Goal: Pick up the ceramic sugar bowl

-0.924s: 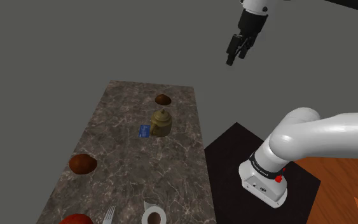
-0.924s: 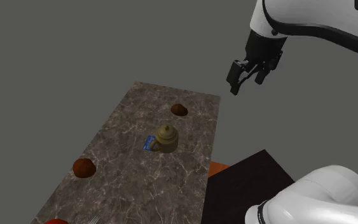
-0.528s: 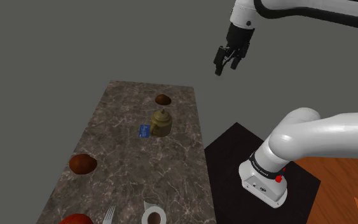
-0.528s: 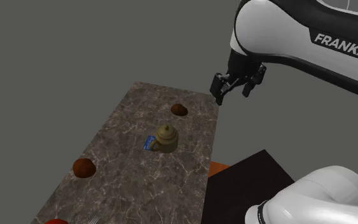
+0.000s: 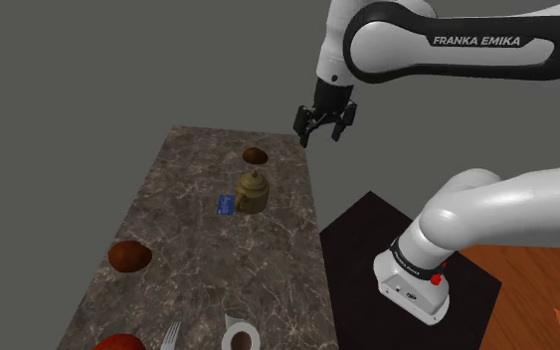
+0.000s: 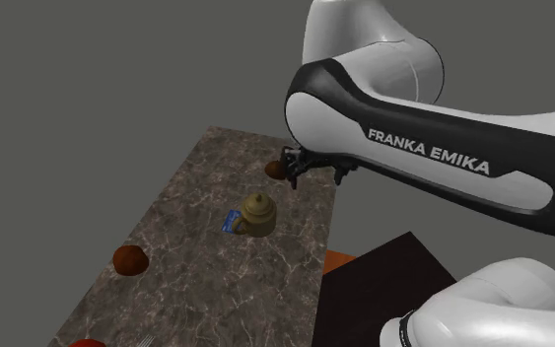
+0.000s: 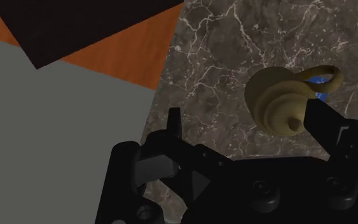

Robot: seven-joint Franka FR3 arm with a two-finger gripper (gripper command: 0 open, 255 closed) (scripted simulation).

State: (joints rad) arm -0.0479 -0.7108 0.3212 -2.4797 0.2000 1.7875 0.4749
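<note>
Your target, the tan, round-bodied sugar bowl [image 5: 253, 191] with a knobbed lid and a loop handle, stands upright on the far half of the dark, veined marble counter [image 5: 218, 263], about midway between its long edges. A small blue object [image 5: 225, 205] lies just beside it on the side away from the stand. A brown rounded lump [image 5: 256, 155] sits near it, toward the far edge. The all-black two-finger hand [image 5: 325, 126] hangs in the air over the far corner on the stand's side, fingers spread wide and holding nothing. In the wrist view the bowl lies ahead, closer to one finger than to the other.

You are in the approach, by my judgement; no grasp has begun. The next move calls for bringing the hand over the lid, centring the bowl between the fingers, then lowering and closing.

Bare counter lies between the bowl and the stand-side long edge, so come in from there and keep off the blue object and the lump. A second brown lump [image 5: 128, 257] sits well apart, toward the near end.
</note>
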